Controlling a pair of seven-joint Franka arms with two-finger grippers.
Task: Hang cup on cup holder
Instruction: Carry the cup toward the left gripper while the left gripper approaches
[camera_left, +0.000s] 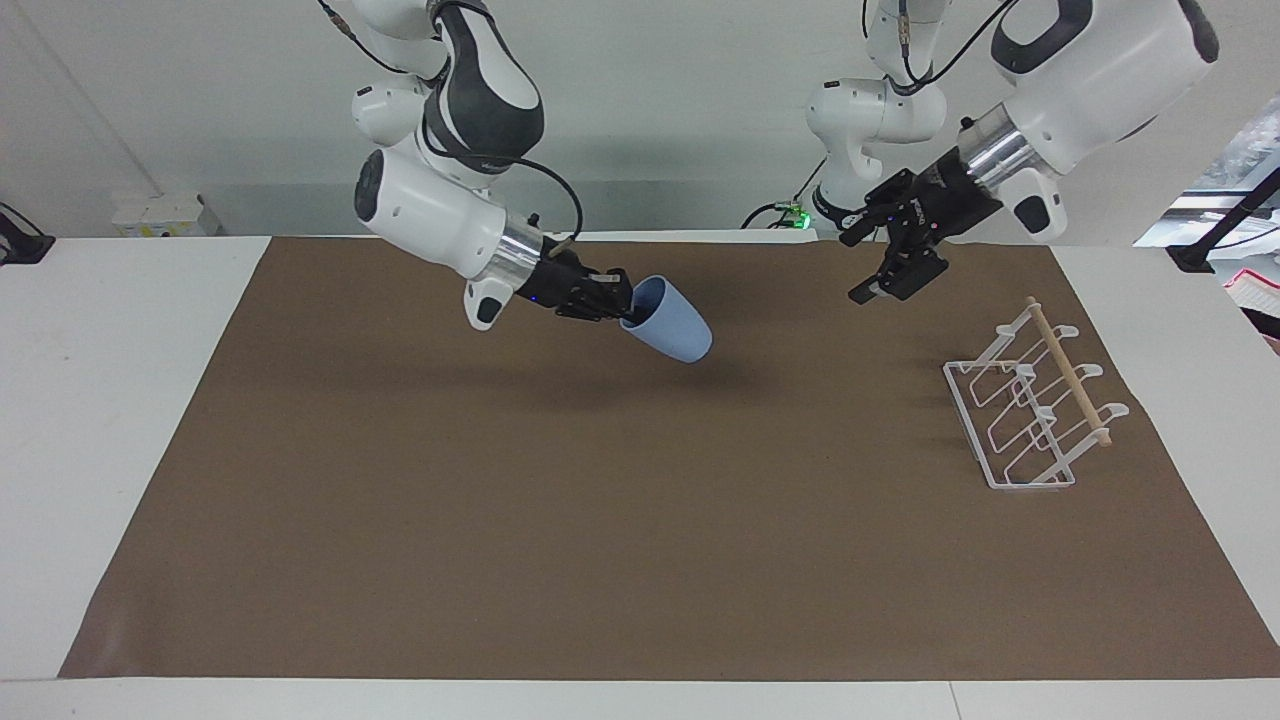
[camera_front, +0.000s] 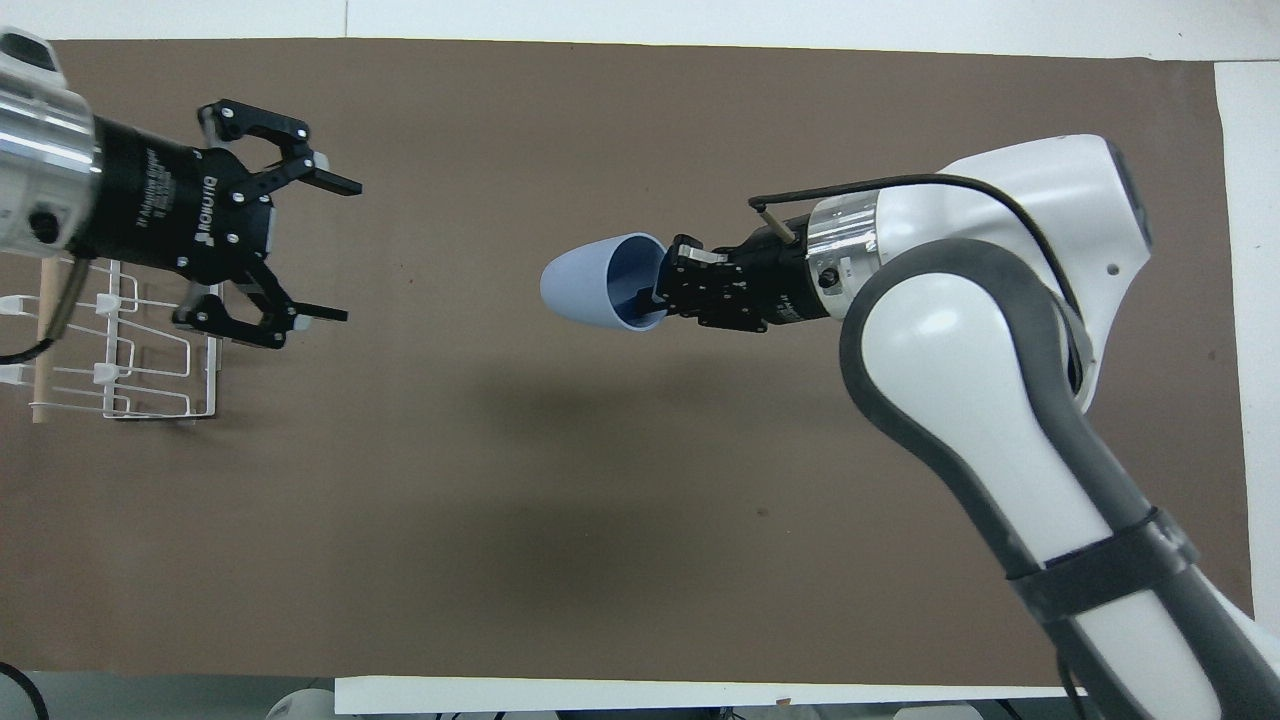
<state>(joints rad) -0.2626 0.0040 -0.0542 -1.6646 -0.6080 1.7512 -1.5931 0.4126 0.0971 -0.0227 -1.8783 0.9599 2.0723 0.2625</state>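
The light blue cup (camera_left: 672, 322) hangs tilted in the air over the middle of the brown mat, its base pointing toward the left arm's end. My right gripper (camera_left: 620, 298) is shut on the cup's rim, one finger inside the mouth; it also shows in the overhead view (camera_front: 660, 290) with the cup (camera_front: 590, 283). The white wire cup holder (camera_left: 1030, 410) with its wooden rod (camera_left: 1068, 370) stands at the left arm's end of the mat (camera_front: 130, 340). My left gripper (camera_left: 885, 270) is open and empty in the air, over the mat beside the holder (camera_front: 335, 250).
A brown mat (camera_left: 600, 520) covers most of the white table (camera_left: 100, 400). Only the cup holder stands on it. Both arms' shadows fall across the mat's middle.
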